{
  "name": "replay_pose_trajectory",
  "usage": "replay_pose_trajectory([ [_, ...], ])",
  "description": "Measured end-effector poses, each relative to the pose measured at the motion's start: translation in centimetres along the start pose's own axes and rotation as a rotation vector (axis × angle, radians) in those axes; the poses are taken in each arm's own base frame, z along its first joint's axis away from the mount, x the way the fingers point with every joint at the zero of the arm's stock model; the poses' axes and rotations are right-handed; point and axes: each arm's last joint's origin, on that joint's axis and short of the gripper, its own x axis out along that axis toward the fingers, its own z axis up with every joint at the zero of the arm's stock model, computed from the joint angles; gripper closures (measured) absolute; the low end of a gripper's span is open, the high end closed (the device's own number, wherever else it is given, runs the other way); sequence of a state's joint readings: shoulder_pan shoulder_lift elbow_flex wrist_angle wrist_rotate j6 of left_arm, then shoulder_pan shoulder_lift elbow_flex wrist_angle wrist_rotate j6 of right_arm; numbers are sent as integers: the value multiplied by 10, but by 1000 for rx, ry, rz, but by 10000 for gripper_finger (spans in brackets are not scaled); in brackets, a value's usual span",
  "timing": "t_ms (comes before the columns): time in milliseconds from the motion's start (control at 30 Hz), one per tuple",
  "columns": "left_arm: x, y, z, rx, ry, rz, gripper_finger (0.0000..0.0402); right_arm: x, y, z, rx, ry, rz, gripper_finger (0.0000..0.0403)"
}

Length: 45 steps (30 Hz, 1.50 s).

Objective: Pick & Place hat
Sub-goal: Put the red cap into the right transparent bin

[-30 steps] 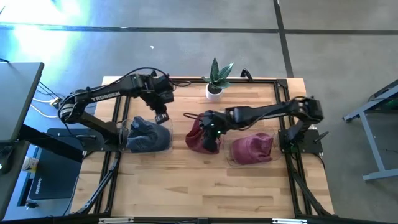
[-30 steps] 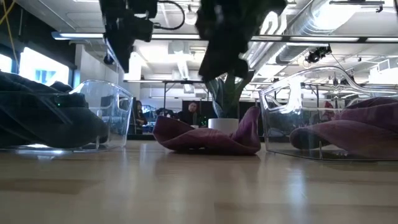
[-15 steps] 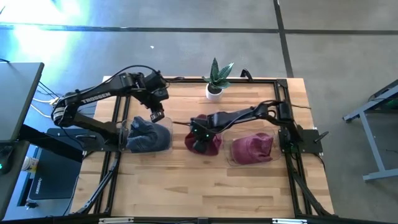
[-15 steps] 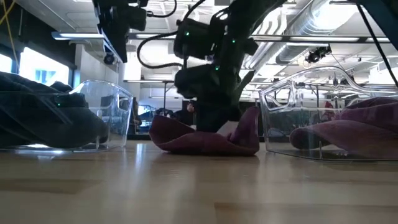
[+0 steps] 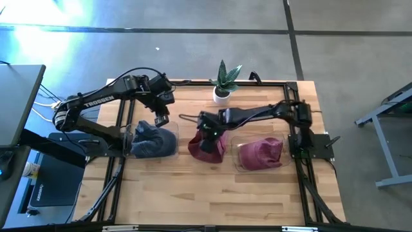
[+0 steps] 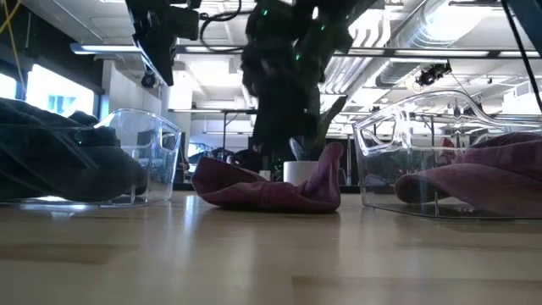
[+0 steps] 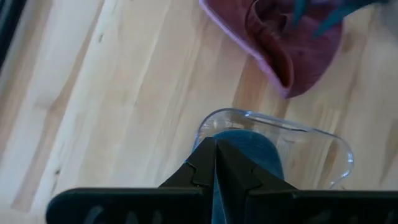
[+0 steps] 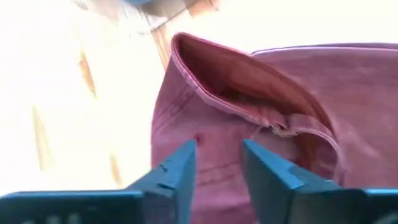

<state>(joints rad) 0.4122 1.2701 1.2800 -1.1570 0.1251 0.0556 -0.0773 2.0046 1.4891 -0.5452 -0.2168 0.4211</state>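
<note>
Right hand: fingers parted, empty, over the loose maroon hat at frame centre.
Left hand: clenched, empty, above the left bin.
Hats: three; one loose on the desk, one blue, one maroon binned.
Clear bins: two.
Plant: one, upper centre.

Table was light wood, planked, smooth with a slight sheen. Maroon hat was soft matt cloth, stitched seams, crumpled. Clear bins were glossy see-through plastic; one held blue-grey matt cloth, the other more maroon cloth. Arms were dark matt plastic or metal. Plant pot was white, smooth. Table frame was black metal.
</note>
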Motion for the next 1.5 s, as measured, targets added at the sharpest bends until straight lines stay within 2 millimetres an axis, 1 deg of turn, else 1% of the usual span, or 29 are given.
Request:
replay_pose_trajectory([
  [33, 0, 0, 0, 0, 4, 7, 392, -9, 2, 0, 7, -9, 6, 271],
  [133, 0, 1, -2, -2, 22, 29, 392, -22, 18, -1, 23, -30, 74, 230],
  [233, -3, 0, -5, 9, 27, 30, 392, -23, 44, -3, 22, -72, 196, 204],
  [267, -3, 0, -5, 16, 26, 30, 392, -20, 52, -5, -8, -80, 211, 196],
  [333, -3, 0, -5, 17, 32, 29, 392, -10, 64, -14, -144, -78, 199, 180],
  [400, -3, 0, -6, 18, 44, 28, 392, -2, 72, -25, -265, -66, 127, 161],
  [467, -3, 0, -7, 19, 47, 27, 392, 5, 79, -34, -336, -80, 18, 140],
  [567, -3, 0, -7, 30, 48, 26, 392, 20, 83, -44, -403, -86, -118, 118],
  [667, -3, 0, -7, 45, 48, 23, 392, 40, 82, -53, -424, -48, -159, 115],
  [767, -3, 0, -7, 47, 47, 19, 392, 58, 76, -60, -431, -15, -232, 131],
  [867, -3, 0, -7, 47, 47, 16, 392, 71, 70, -64, -435, 2, -289, 165],
  [967, -3, -1, -7, 47, 44, -4, 392, 80, 64, -64, -430, 22, -287, 219],
  [1100, -3, -1, -7, 47, 44, -5, 392, 80, 56, -58, -423, 46, -243, 321],
  [1167, -3, -1, -7, 48, 43, -15, 392, 71, 52, -50, -407, 38, -205, 370],
  [1200, -3, -1, -6, 55, 41, -25, 392, 66, 51, -46, -409, 37, -173, 382],
  [1233, -3, -2, -6, 67, 38, -34, 392, 60, 49, -43, -408, 40, -141, 385],
  [1300, -3, -3, -5, 98, 22, -68, 392, 43, 47, -36, -386, 39, -73, 373],
  [1400, -4, -5, -1, 150, -30, -145, 392, 2, 47, -17, -315, -27, 85, 363],
  [1500, -12, -8, 1, 201, -132, -218, 392, -33, 41, -5, -241, -60, 214, 379],
])
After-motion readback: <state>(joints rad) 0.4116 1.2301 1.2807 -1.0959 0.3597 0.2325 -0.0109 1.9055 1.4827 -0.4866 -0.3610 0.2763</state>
